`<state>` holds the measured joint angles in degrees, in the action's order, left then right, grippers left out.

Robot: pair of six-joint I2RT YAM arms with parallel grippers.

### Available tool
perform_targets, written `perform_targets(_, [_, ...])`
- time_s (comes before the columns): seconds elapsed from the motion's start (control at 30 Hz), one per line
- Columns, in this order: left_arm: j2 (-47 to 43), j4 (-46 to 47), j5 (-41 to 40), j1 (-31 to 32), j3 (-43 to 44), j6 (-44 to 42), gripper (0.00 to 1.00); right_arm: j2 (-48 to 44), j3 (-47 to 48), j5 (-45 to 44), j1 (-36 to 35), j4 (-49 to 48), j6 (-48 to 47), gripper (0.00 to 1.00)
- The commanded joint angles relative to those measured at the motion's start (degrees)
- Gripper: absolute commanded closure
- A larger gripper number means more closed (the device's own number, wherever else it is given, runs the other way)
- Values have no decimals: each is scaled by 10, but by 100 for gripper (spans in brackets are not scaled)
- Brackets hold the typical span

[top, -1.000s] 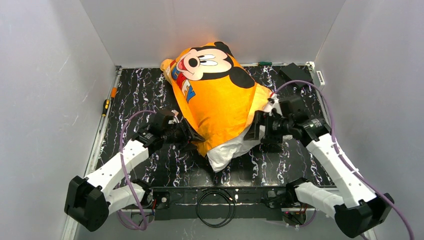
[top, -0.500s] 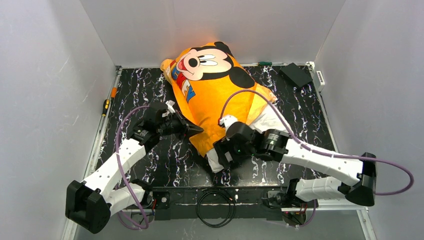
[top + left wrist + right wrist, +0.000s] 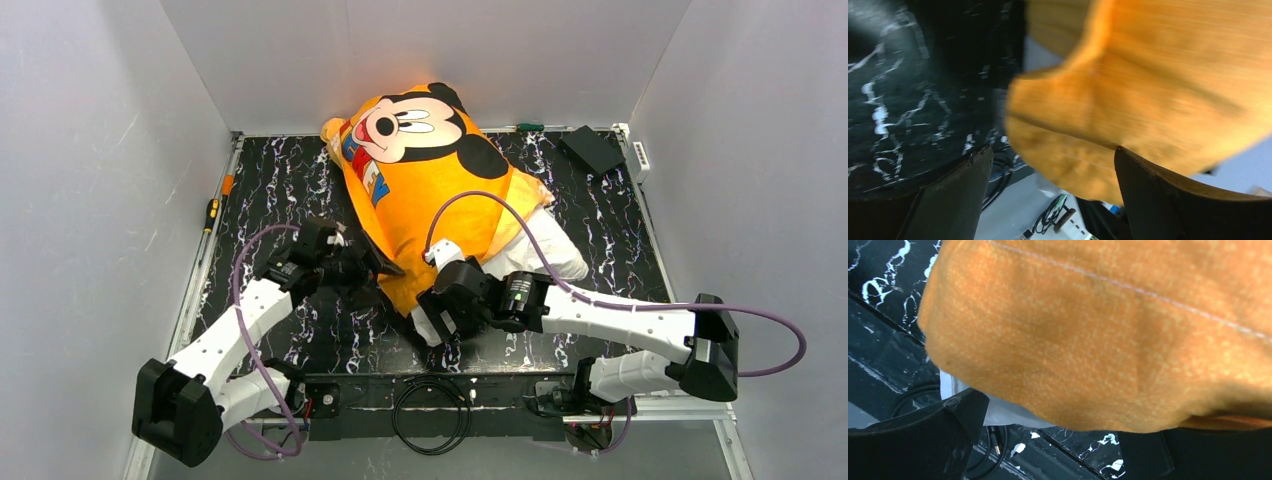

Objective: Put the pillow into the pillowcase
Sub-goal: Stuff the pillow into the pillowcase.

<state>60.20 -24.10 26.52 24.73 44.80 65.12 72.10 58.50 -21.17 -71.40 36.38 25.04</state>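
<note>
While left fingers (image 3: 948, 200) and right fingers (image 3: 923, 440) stand open, pillowcase (image 3: 430, 190) hem between each pair

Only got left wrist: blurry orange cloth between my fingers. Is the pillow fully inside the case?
Observer: No. The top view shows the white pillow poking out of the orange pillowcase at its near, right side.
Operator: Where's the right gripper?
Observer: At the case's near corner. The right gripper is open, with orange cloth right in front of its fingers.
Operator: Which end is the opening?
Observer: The near end. The Mickey face lies up at the far end.
</note>
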Motion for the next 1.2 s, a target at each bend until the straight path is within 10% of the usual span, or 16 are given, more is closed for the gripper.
perform_targets(0.0, [12, 44, 5, -5, -74, 2, 10, 12, -8, -37, 2, -48, -20, 2])
perform_targets(0.1, [47, 151, 27, -5, -105, 20, 16, 15, -5, -19, 25, -64, -26, 2])
perform_targets(0.37, [49, 206, -5, -4, -45, 15, 100, 41, 35, 21, 86, -86, -37, 7])
perform_targets(0.53, [14, 181, -17, -6, -31, 17, 100, 37, 46, 46, 119, -93, -34, 8])
perform_targets(0.8, [-89, 151, -31, -16, -112, 54, 26, 22, 67, 103, 162, -108, -20, 8])
perform_targets(1.17, [48, 444, 45, -19, -163, 116, 7, 39, 104, 148, 169, -106, -13, 8])
